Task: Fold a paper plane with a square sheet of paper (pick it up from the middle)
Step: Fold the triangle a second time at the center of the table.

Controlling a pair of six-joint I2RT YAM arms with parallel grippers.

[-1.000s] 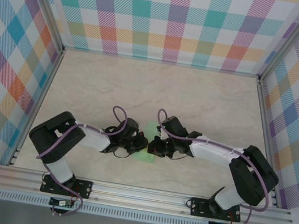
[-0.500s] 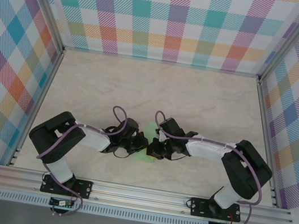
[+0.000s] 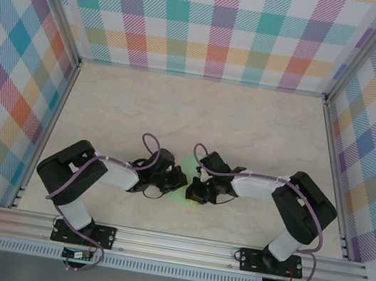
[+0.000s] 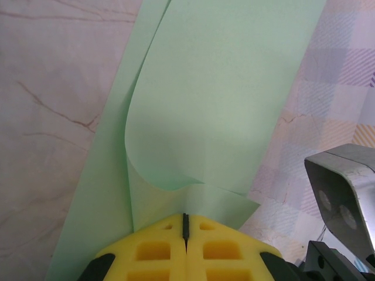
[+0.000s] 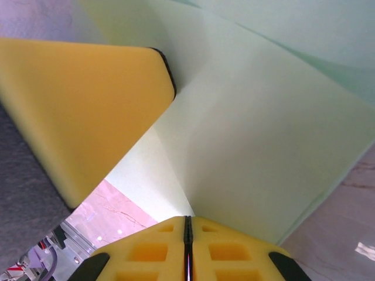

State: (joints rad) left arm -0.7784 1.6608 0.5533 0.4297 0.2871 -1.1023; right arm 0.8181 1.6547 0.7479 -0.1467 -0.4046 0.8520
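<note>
The pale green sheet of paper [image 4: 222, 88] is folded into overlapping layers, and one flap curls over a longer strip. My left gripper [image 4: 186, 218] is shut on its near edge at a crease. My right gripper [image 5: 188, 219] is also shut on the paper [image 5: 263, 134], with the left gripper's yellow finger [image 5: 82, 105] close by at the upper left. In the top view both grippers, left [image 3: 180, 181] and right [image 3: 193, 188], meet at the table's middle front. They cover most of the paper [image 3: 188, 162]. Whether it has a paper plane's shape I cannot tell.
The marble table [image 3: 192, 112] is walled by plaid panels [image 3: 222, 23] on three sides, with a metal rail [image 3: 171, 242] along the near edge. Part of the right arm's grey wrist housing [image 4: 345, 187] sits close on the right of the left wrist view.
The right arm has drawn its elbow in, bringing its gripper down and slightly toward the near edge. About as much green paper shows between the grippers as before. The left arm has barely moved.
</note>
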